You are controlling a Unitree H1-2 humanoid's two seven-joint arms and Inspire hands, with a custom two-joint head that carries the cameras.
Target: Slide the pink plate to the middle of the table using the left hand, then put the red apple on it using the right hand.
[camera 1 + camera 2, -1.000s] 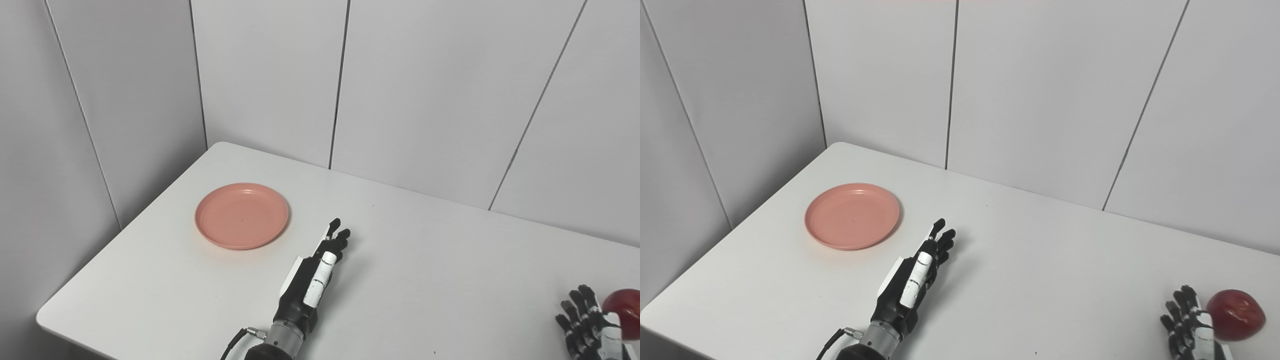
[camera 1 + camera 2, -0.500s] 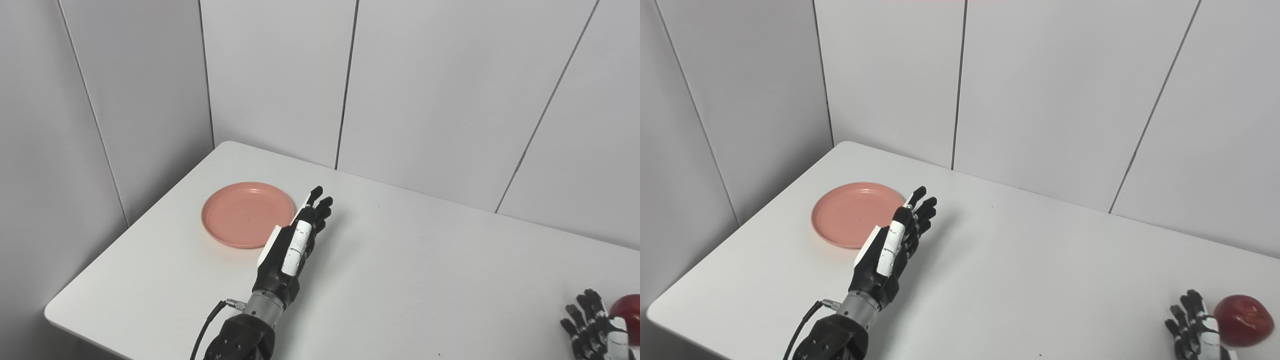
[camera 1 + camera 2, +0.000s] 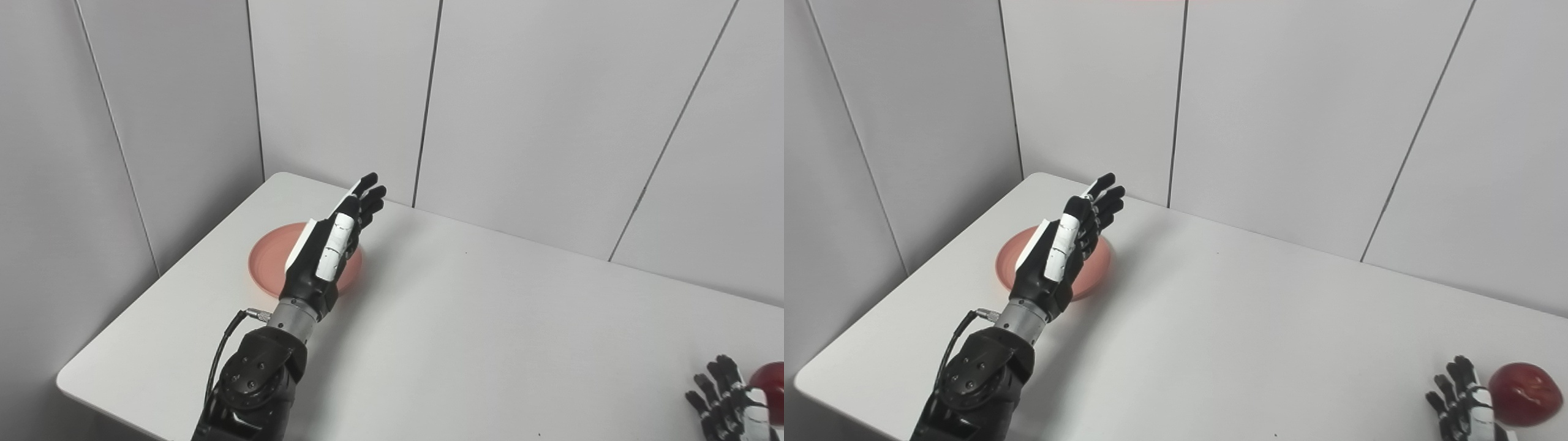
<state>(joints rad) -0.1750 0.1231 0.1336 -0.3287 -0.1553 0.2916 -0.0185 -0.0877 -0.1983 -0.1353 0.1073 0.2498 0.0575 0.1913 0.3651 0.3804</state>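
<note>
Left eye view: left hand (image 3: 329, 245) raised over the pink plate (image 3: 266, 269) at the far left of the white table (image 3: 490, 331), fingers stretched out and apart, gripping nothing. Right hand (image 3: 729, 410) at the near right corner, fingers spread, just beside the red apple (image 3: 770, 383), cut by the frame edge.

Right eye view: apple whole, resting on the table just right of the spread right hand; contact unclear. Plate partly hidden behind the left hand.

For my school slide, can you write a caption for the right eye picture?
Left hand held open above the pink plate; right hand waits beside the red apple.
</note>
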